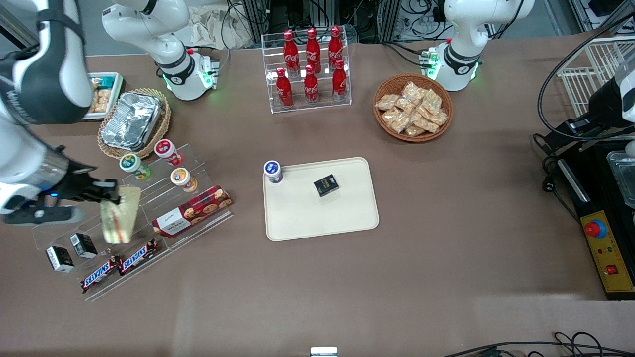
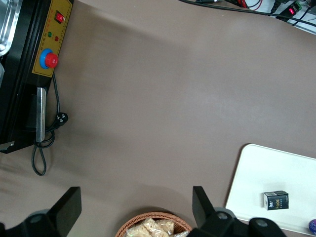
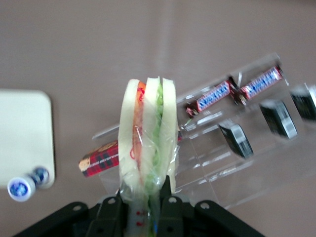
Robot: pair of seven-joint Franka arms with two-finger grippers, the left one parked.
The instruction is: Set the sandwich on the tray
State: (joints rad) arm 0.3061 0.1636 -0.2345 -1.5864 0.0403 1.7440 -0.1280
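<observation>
Pick-up done, carry and set-down left, judging by how things lie.

Triangular wedge sandwich in clear wrap, pale bread with red-orange and green filling, pinched at its narrow end between the two black fingers of the right arm's gripper, hanging broad end down above the clear acrylic stepped display stand at the working arm's end of the table. In the right wrist view, the same sandwich gripped by the fingers closed snugly on the wrap, bread slices upright, filling stripes edge-on. Lifted off the stand, apparently; no contact with any shelf visible.

Large flat cream-beige plastic tray with rounded corners near the middle of the table, well apart from the sandwich. Already on it: a small white cup with a blue lid at one corner, and a small black box nearer the centre. Plenty of bare tray surface nearer the front camera than the box.

Remaining, by this reading: travel sideways over the red plaid cookie box, descent onto bare tray, release.
</observation>
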